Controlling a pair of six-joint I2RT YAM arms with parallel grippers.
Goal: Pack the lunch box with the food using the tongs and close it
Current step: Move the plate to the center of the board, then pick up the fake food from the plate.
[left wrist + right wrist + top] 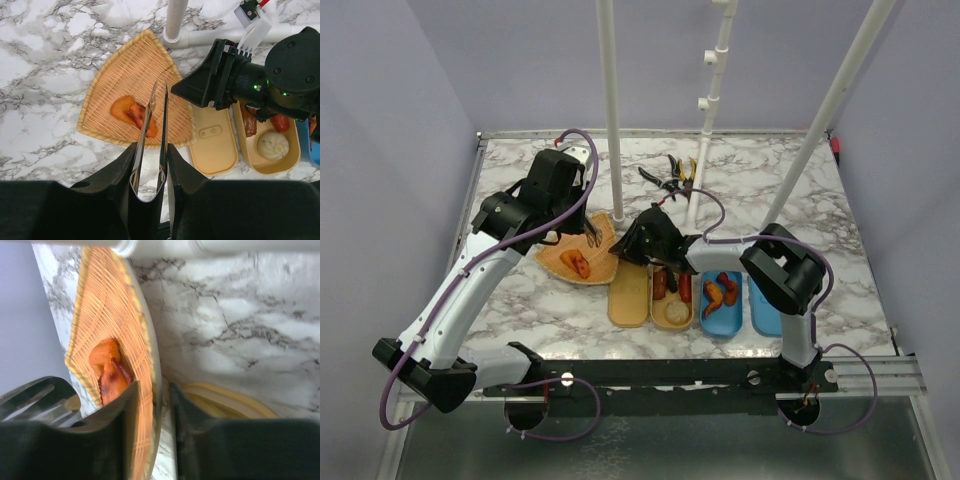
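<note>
We are holding the tongs (145, 130) in our left gripper (149, 155), which is squeezing them near the bent end. The two thin arms are standing a little apart at the tips, and they are pinching nothing. They are hanging over the woven tray (115, 75). The orange and red food (131, 111) is lying on the tray at about 8 o'clock from the tips.

Our right gripper (152, 391) is sitting at the tray's edge. Its fingers are standing apart with the rim between them, so we think it is not gripping the tray.

The lunch box (272, 171) is waiting at 4 o'clock from the tray, with a round bun (272, 145) and some pieces already in it.

What could be going wrong from here? With the rim loose, the tray could be sliding when the tongs push down. The tips could be shoving the food away instead of catching it. The tongs could also be bumping our right gripper, because it is so near
</note>
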